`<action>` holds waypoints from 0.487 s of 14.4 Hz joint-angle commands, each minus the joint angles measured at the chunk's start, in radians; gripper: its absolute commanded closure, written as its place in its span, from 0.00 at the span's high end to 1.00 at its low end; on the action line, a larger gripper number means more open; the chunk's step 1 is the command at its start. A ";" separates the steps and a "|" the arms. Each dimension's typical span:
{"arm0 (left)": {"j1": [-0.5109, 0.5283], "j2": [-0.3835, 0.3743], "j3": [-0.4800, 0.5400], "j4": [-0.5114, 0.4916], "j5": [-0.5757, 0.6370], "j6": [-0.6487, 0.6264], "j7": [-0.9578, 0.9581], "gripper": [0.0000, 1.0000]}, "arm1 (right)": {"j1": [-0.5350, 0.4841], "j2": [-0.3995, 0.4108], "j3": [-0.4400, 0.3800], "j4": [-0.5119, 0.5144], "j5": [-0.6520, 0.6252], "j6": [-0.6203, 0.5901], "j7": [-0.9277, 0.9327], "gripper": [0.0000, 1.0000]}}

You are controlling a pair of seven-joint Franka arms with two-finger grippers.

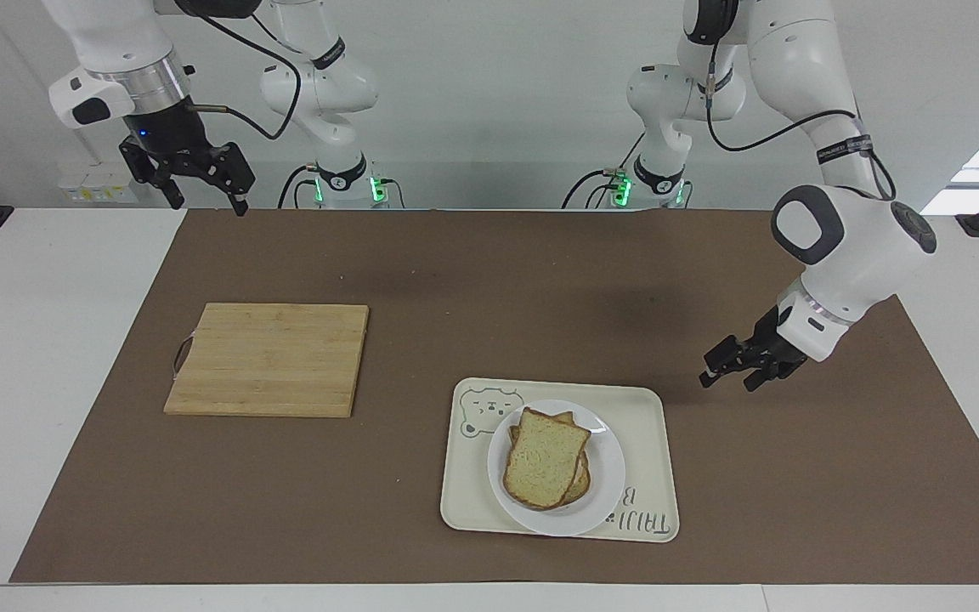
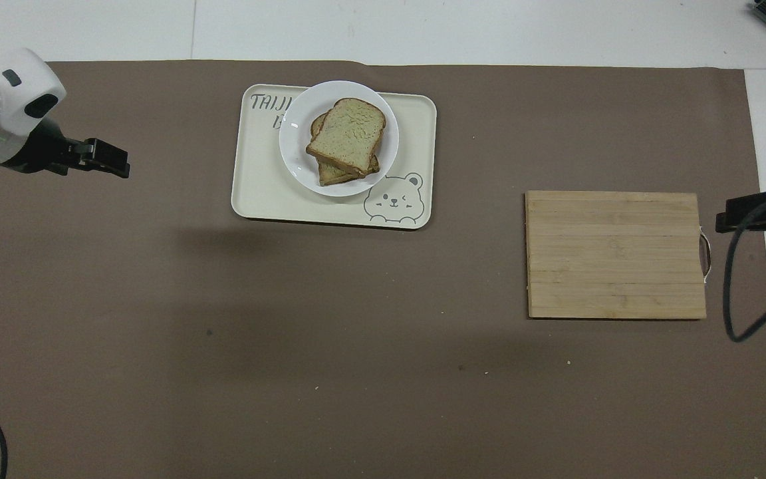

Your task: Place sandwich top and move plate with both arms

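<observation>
The sandwich top, a pale slice with a brown crust, lies on top of another slice on the white plate. The plate sits on the cream bear tray. My left gripper hangs open and empty over the brown mat, off the tray toward the left arm's end of the table. My right gripper waits open, raised over the mat's edge at the right arm's end.
A wooden cutting board with a small handle lies on the brown mat toward the right arm's end. The right arm's black cable loops near the board's handle.
</observation>
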 commanded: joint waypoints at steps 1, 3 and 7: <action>-0.011 -0.075 0.004 0.012 0.083 -0.097 -0.010 1.00 | -0.014 -0.010 0.005 -0.009 0.019 0.002 -0.024 1.00; -0.010 -0.155 -0.006 -0.003 0.087 -0.140 -0.004 1.00 | -0.012 -0.010 0.005 -0.009 0.019 0.002 -0.025 1.00; -0.016 -0.195 -0.006 0.044 0.080 -0.298 -0.008 1.00 | -0.014 -0.010 0.005 -0.009 0.019 0.002 -0.024 1.00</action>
